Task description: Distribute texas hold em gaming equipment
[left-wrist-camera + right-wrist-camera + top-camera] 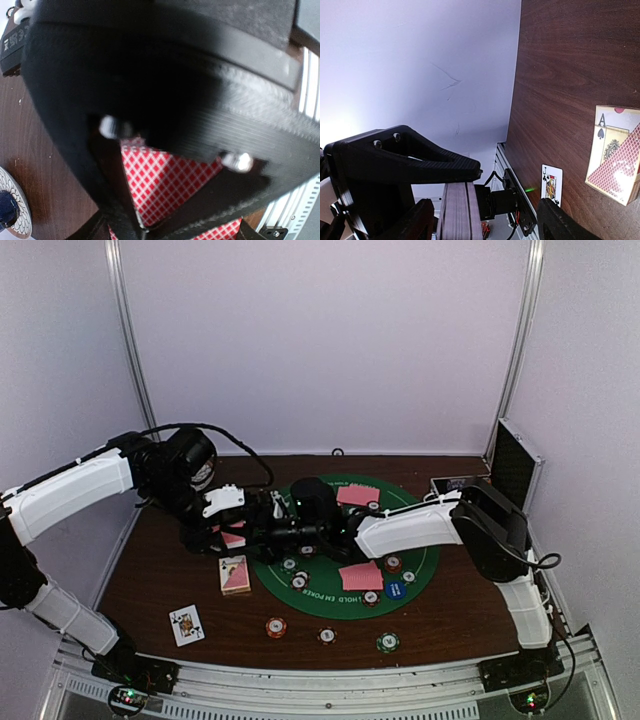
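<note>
Now it is card-dealing time: the left gripper (pixel 226 526) squeezes the pack of cards (pixel 165 180) at the green mat's (pixel 422 562) nine o'clock. The right gripper (pixel 260 528), fingers apart, must next pinch one card.

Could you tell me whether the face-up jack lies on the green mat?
No, the jack lies on the wooden table, apart from the green mat.

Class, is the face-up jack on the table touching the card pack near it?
Apart. The right wrist view shows a strip of bare table between the jack and the card pack; the top view agrees.
</note>
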Tool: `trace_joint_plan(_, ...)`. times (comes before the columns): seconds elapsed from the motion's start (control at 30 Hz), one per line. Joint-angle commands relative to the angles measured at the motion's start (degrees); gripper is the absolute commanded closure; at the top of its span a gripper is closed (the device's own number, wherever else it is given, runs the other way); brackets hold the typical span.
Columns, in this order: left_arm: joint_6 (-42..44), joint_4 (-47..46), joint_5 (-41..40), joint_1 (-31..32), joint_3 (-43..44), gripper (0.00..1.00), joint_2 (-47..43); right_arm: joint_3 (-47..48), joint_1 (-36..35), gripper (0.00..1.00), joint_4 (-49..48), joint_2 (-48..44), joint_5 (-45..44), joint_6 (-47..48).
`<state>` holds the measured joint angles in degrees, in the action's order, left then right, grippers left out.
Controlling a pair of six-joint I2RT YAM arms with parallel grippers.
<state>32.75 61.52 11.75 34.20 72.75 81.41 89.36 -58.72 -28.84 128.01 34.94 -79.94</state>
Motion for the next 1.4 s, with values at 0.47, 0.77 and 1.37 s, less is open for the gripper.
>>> trace_joint_plan(0.47,1.23,-0.61,1.32,0.17,0.17,0.78,-1.69,-4.89,3.39,0.40,9.59,-6.37,0.81,5.94)
trace_joint_plan(0.77,1.36,-0.61,0.90,0.17,-0.23,0.78,-1.78,-4.77,3.61,0.42,8.20,-8.72,3.20,5.62)
trace_joint_plan(1.37,1.61,-0.68,0.33,0.17,0.05,0.78,-1.18,-5.78,4.30,0.75,5.91,-11.38,6.12,4.02)
